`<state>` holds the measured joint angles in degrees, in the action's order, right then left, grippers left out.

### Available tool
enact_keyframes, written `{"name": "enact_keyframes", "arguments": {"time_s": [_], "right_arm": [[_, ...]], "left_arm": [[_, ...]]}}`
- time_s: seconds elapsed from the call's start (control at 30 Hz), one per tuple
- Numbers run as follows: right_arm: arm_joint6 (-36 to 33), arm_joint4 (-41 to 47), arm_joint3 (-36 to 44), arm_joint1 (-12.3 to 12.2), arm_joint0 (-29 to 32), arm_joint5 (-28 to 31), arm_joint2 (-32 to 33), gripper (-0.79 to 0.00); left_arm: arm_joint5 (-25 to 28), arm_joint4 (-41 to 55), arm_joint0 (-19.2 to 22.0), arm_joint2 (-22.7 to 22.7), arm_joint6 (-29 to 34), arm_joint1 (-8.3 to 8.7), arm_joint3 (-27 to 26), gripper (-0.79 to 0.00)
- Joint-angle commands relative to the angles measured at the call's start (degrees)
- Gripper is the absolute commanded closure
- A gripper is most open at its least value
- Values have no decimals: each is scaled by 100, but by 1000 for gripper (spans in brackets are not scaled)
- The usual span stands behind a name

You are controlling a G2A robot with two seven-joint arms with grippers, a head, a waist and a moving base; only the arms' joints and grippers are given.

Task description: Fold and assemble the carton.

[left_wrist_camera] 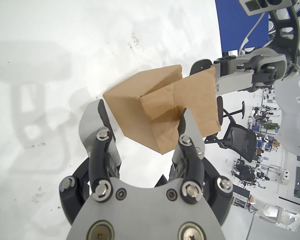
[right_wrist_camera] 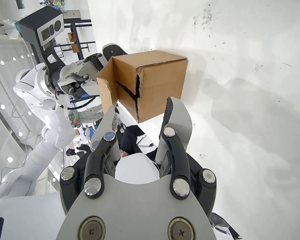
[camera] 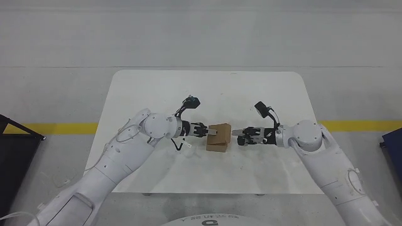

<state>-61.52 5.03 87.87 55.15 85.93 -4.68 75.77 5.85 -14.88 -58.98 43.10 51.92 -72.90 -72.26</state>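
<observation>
- Sits near bench centre as a squared-up carton, all but one end flap tucked in.
- Leaves 1 flap sticking out, probably the last fold.
- Flanks opposite ends with left claw and right claw, both spread, released.

A white table stands on grey floor marked with a yellow line.
</observation>
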Motion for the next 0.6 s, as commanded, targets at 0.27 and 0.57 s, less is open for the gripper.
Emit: {"name": "enact_keyframes", "arguments": {"time_s": [0.27, 0.57], "right_arm": [[204, -46, 32, -6, -21, -182, -65, -385], [-130, -84, 191, -66, 178, 352, 6, -431]], "left_arm": [[10, -6, -5, 12, -4, -2, 7, -585], [31, -23, -15, 21, -17, -3, -2, -585]]}}
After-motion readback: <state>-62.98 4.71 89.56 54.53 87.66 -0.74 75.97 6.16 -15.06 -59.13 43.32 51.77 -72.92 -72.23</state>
